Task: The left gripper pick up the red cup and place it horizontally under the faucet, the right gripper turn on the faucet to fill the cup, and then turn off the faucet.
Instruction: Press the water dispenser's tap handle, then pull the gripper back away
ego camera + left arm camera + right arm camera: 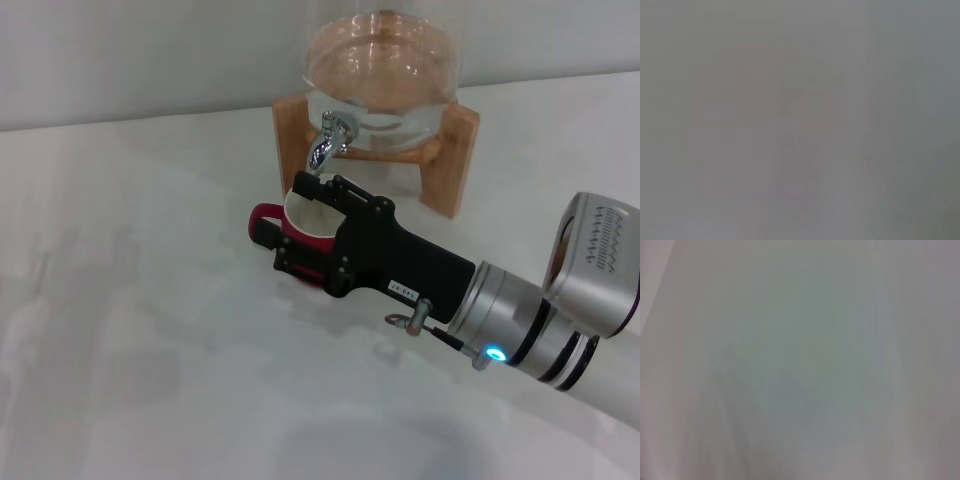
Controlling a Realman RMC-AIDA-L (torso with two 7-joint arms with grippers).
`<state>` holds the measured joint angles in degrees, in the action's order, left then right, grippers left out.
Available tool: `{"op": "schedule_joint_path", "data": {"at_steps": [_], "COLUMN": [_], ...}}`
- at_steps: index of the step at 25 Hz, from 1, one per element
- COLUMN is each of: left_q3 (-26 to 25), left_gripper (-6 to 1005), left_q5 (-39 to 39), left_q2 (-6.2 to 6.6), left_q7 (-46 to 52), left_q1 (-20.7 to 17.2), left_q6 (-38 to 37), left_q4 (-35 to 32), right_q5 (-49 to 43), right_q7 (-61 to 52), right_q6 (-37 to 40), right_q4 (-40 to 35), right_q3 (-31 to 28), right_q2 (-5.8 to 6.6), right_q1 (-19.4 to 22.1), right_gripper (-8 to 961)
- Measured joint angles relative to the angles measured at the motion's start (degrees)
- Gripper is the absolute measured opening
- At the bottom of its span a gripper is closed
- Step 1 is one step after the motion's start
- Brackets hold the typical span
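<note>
The red cup (300, 240) sits just below the spout of the chrome faucet (328, 145), with its white inside showing and its loop handle pointing left. A long black gripper with a small white label, the right gripper (282, 208), reaches in from the right on a silver arm. One jaw lies along the cup's far rim and the other along its near side, so it holds the cup between them. Its upper jaw tip is close under the spout. The left gripper is out of view. Both wrist views show only a blank grey blur.
The faucet is on a glass jar (380, 60) held in a wooden stand (448, 150) at the back of the white table (130, 300). A grey perforated block (600, 255) sits above the silver arm at the right edge.
</note>
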<state>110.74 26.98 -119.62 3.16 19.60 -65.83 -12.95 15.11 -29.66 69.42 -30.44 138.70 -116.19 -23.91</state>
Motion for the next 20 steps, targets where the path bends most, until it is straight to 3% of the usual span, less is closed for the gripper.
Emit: {"op": "schedule_joint_path", "data": {"at_steps": [20], "left_q3": [0.0], "left_gripper": [714], "left_q5": [0.0], "left_q2": [0.09], "left_q7": [0.0], "left_q1": [0.0], "left_q6": [0.2], "left_q4": [0.0], "right_q5": [2.5], "right_q7": [0.7], "right_q6": [-0.5], "right_q4": [0.6], "right_q3": [-1.7], "right_q2": [0.22], "right_q1": [-0.2], "right_gripper": [782]}}
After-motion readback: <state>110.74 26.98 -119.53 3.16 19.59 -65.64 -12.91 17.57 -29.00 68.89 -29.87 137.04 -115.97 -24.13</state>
